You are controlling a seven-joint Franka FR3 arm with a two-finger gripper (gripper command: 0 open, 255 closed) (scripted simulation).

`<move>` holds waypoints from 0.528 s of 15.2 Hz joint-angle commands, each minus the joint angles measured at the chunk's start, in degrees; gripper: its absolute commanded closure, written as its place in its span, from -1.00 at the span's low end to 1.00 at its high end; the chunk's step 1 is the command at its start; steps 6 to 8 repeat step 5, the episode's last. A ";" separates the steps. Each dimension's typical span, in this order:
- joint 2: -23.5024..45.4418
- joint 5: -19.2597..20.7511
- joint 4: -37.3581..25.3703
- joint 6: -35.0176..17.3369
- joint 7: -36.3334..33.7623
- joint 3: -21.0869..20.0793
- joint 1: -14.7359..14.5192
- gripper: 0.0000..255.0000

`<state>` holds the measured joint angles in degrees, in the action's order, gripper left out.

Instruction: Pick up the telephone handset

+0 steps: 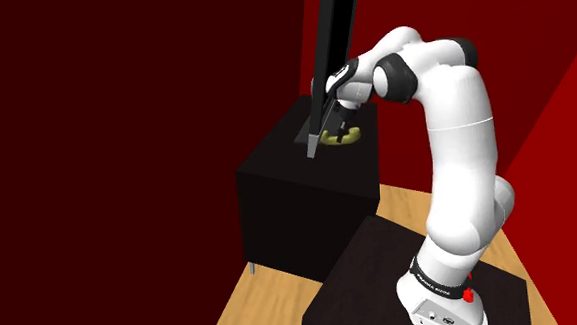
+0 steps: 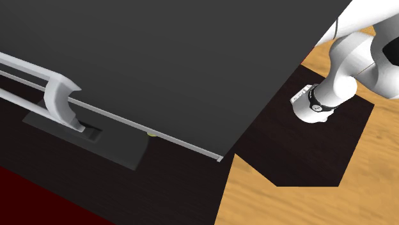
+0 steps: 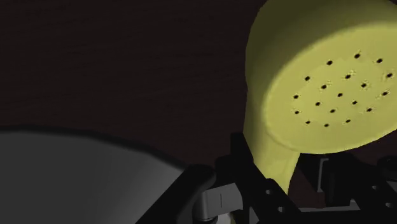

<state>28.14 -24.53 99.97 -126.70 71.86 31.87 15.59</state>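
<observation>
Yellow handset lies on top of the black cabinet, directly beneath the gripper and very close to it; whether the gripper clasps it cannot be told.

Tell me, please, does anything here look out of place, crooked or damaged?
One thing looks odd: a tall dark slab stands on end on the black table, close beside the pincer and the yellow handset, rising past the shoulder view's top edge. The handset itself looks whole; I see nothing spilled.
</observation>
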 commanded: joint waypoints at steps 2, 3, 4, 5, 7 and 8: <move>-1.40 0.98 -0.72 1.73 -0.71 0.53 -0.45 1.00; -1.76 1.27 -1.00 2.30 -0.94 0.70 -0.54 1.00; -1.82 1.32 -1.03 2.39 -0.98 0.72 -0.56 1.00; -1.82 1.32 -1.04 2.39 -0.98 0.71 -0.55 1.00; -1.82 1.32 -1.04 2.39 -0.98 0.71 -0.55 1.00; -1.82 1.32 -1.04 2.39 -0.98 0.71 -0.55 1.00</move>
